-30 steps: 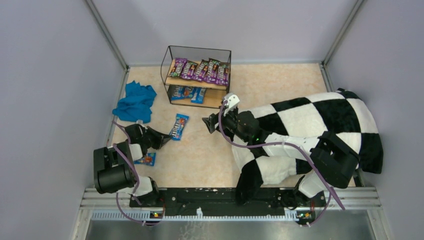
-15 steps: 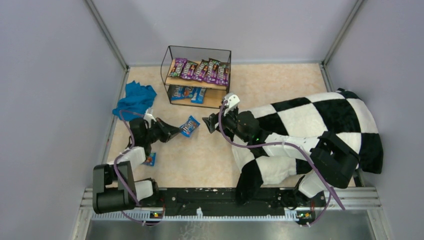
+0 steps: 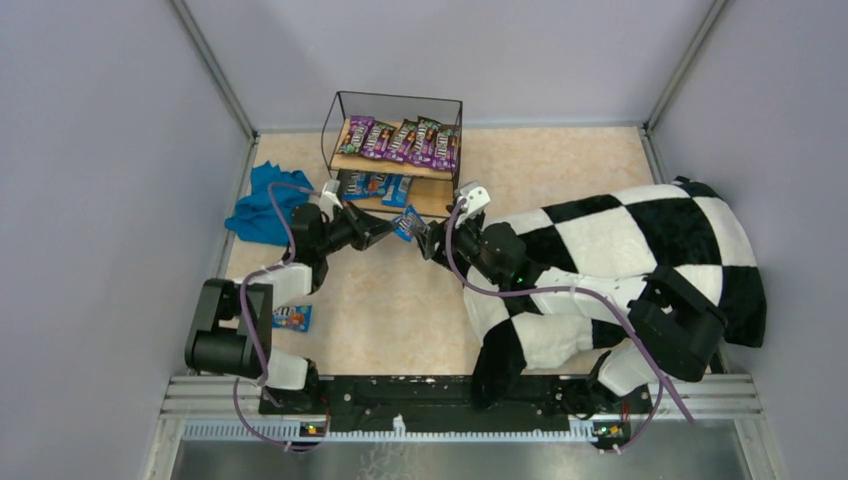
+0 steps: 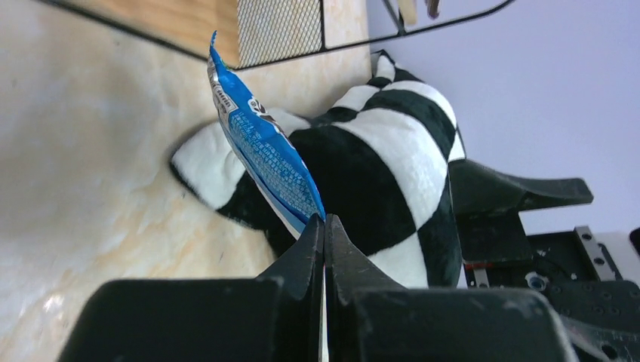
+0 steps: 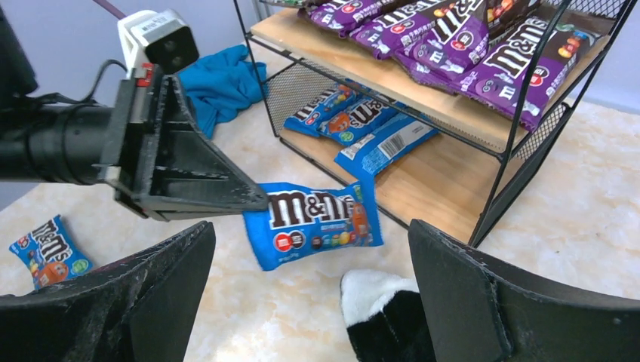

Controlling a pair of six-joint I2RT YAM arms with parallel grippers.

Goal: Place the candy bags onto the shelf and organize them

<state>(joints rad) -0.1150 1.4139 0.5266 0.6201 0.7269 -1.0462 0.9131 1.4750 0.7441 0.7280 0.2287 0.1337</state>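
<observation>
In front of the shelf, your left gripper pinches the blue M&M's bag by one edge, just ahead of your right gripper's wide-open jaws

The left jaws pinch a blue candy bag just before the shelf.

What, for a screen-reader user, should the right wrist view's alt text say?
The left gripper holds a blue candy bag by one edge in front of the shelf, whose top tier carries purple bags and lower tier blue bags. A second blue bag lies on the table.
</observation>
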